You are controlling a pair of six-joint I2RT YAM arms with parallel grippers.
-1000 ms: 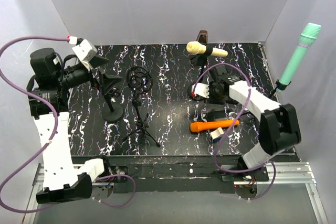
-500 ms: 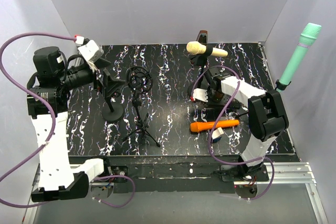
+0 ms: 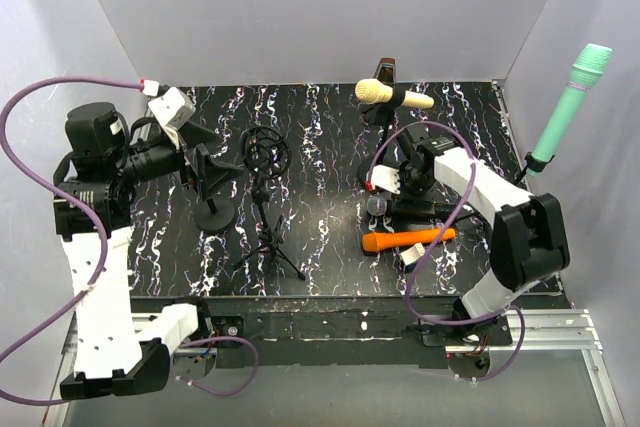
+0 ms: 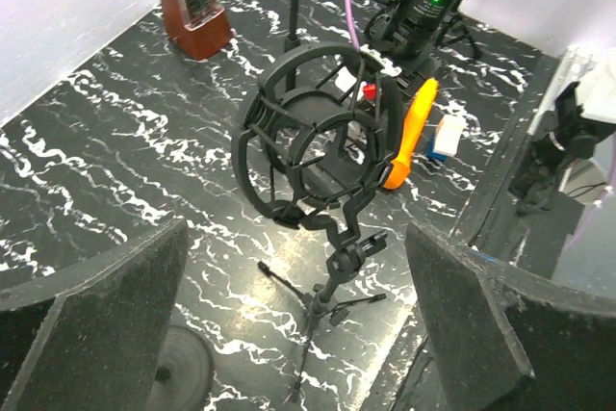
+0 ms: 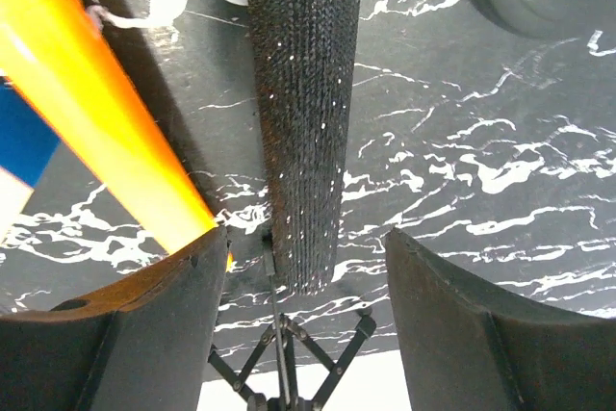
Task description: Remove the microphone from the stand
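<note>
Now: black microphone (image 5: 300,132) is off the stand (image 4: 313,161) and lies on the table (image 5: 510,151).
Right pincer (image 5: 303,238) has drawn back over the last half second, uncovering the mesh head. It is spread wide and straddles the handle without touching it. The microphone lies just beside the orange microphone (image 5: 106,132), so removal looks done. Left pincer (image 4: 295,233) is wide and empty.

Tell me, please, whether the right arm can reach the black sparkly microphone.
Probably yes: its end effector is open astride the black microphone, nothing between them; the orange microphone lies just beside.
</note>
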